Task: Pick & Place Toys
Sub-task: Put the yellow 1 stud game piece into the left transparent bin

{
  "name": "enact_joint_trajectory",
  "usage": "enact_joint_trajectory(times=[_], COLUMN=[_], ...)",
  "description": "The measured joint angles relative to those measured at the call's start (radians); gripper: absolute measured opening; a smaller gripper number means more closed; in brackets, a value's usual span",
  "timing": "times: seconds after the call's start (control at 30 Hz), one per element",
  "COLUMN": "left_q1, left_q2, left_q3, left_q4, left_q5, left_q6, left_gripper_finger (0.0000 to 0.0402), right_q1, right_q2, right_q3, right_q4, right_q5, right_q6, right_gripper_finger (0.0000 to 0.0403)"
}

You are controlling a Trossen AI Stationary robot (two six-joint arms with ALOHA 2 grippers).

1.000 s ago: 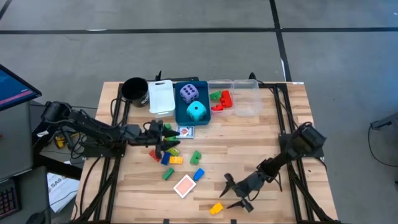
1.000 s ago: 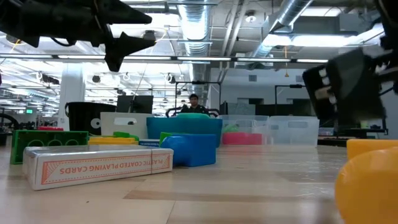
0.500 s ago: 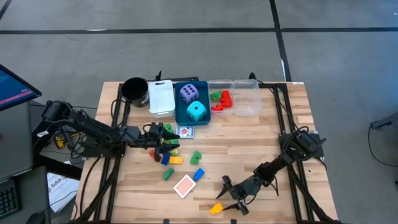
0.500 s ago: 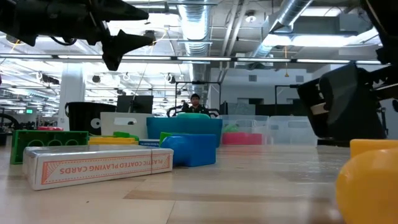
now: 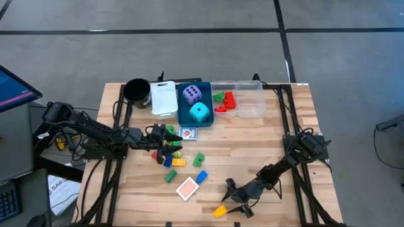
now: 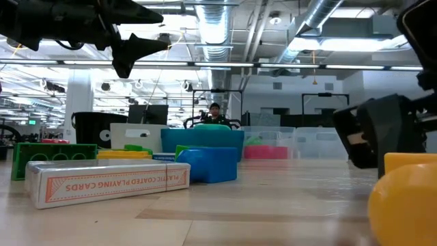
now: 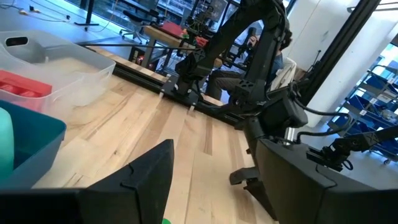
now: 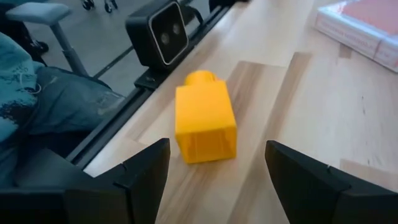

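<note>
Yellow brick (image 8: pixel 205 124) lies between right fingers (image 8: pixel 146 171) in wrist view.

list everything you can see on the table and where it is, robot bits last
black round cup: 1, black, far left corner of the table
white plastic bin: 1, white, right of the cup
blue plastic bin: 1, blue, far middle
purple soft die: 1, purple, in the blue bin
cyan soft die: 1, cyan, in the blue bin
clear plastic bins: 2, clear, right of the blue bin
red and green bricks: a few, in the left clear bin
red-backed playing card box: 1, near middle
small card box: 1, in front of the blue bin
loose small bricks: several, red, green, blue, yellow, table centre
yellow plastic brick: 1, yellow, near edge
left gripper: open, over the loose bricks
right gripper: open, beside the yellow brick
</note>
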Motion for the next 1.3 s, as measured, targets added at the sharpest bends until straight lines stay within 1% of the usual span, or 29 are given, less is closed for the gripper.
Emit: enact_joint_trajectory(times=[0.3, 0.5, 0.6, 0.77, 1.17, 1.3], left_q1=[0.0, 0.0, 0.0, 0.0, 0.0, 0.0], left_q2=[0.0, 0.0, 0.0, 0.0, 0.0, 0.0], left_q3=[0.0, 0.0, 0.0, 0.0, 0.0, 0.0], left_q4=[0.0, 0.0, 0.0, 0.0, 0.0, 0.0], left_q5=[0.0, 0.0, 0.0, 0.0, 0.0, 0.0], left_q6=[0.0, 0.0, 0.0, 0.0, 0.0, 0.0], left_gripper_finger=[0.0223, 0.0223, 0.0223, 0.0223, 0.0223, 0.0223], right_q1=[0.0, 0.001, 0.001, -0.012, -0.038, -0.039], right_q2=[-0.001, -0.002, -0.002, -0.002, -0.002, -0.002], right_q3=[0.025, 0.114, 0.143, 0.152, 0.152, 0.152], right_q4=[-0.039, -0.213, -0.261, -0.268, -0.273, -0.261], right_q5=[0.016, -0.007, -0.003, 0.018, 0.017, 0.016], right_q6=[0.014, 0.005, 0.005, 0.011, 0.076, 0.09], right_gripper_finger=[0.026, 0.026, 0.026, 0.026, 0.0258, 0.0236])
